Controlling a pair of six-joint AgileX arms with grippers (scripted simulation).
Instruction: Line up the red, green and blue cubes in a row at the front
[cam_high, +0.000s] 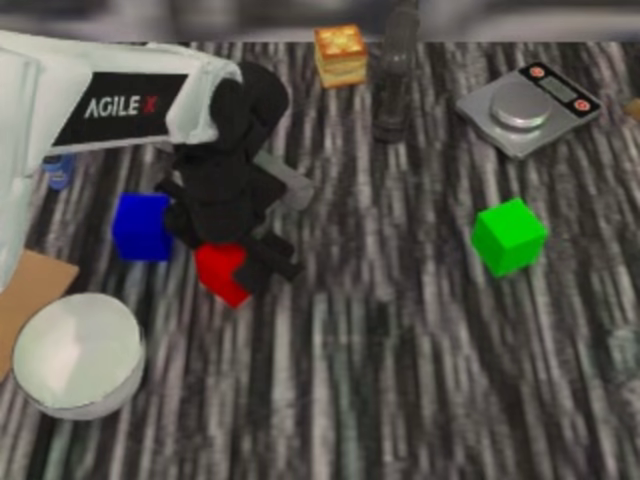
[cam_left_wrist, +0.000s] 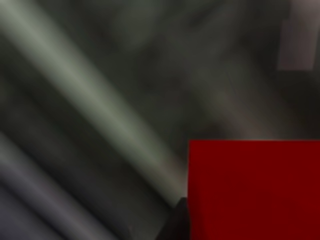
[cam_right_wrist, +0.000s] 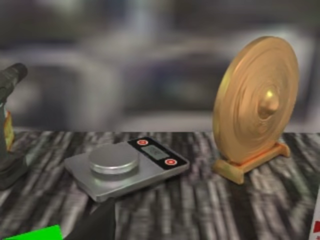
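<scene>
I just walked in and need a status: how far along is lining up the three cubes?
Nothing looks finished: no row yet. The blue cube sits at the table's left, and the green cube stands apart at the right. In hand: the left gripper is down on the red cube beside the blue one. Left: bringing all three into one line at the front.

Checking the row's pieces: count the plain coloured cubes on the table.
3. The blue cube is at the left, the red cube beside it under the left gripper, and the green cube at the right.
</scene>
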